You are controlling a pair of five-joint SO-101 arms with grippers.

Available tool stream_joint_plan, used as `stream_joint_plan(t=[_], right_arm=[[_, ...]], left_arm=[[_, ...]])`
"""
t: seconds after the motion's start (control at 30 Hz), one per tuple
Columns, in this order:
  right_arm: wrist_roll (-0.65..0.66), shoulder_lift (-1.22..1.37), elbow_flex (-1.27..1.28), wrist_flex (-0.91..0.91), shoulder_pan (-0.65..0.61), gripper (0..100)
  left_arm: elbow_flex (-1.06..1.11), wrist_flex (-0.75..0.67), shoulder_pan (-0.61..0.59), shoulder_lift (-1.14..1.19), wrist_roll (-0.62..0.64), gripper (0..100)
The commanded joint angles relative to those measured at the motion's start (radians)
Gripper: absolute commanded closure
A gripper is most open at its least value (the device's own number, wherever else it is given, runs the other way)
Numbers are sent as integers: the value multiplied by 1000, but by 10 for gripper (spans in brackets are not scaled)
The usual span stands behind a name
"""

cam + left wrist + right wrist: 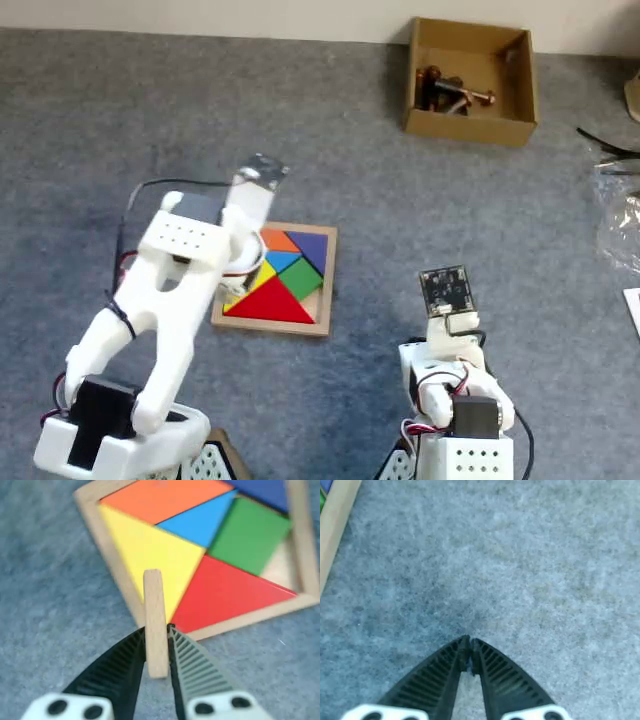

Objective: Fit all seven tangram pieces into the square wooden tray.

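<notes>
- The left gripper (157,630) is clenched on a plain wooden tangram piece (154,600), one black finger pressed to each flat face
- The piece is held on edge, so only its narrow side shows and its outline cannot be told
- Its long axis runs straight out from the fingertips toward the square wooden tray (107,550); the far end lies in line with the yellow triangle (150,550), just inside the near rim
- Beside the yellow triangle in the tray lies the red triangle (225,592), their edges touching
- Farther in sit a green square (250,535), a light blue triangle (200,522), an orange piece (160,497) and a dark blue piece (265,487), all flat
- A patch of bare tray floor (280,567) shows between the green square, the red triangle and the rim
- The right gripper (470,647) has its tips pressed together on nothing, above grey carpet (520,555), well apart from the tray's edge (335,525)
- In the high view a cardboard box (470,85) stands at the far side, well beyond the tray (330,290)
</notes>
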Motion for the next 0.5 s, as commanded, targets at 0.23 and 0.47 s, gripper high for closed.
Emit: stream_joint_plan(t=[0.23,0.47], right_arm=[[-8,-5,99,-22,-13,993],[-8,-5,99,-22,-13,993]], left_arm=[[-39,6,219,4,-265,996],[22,-81,266,5,-379,995]])
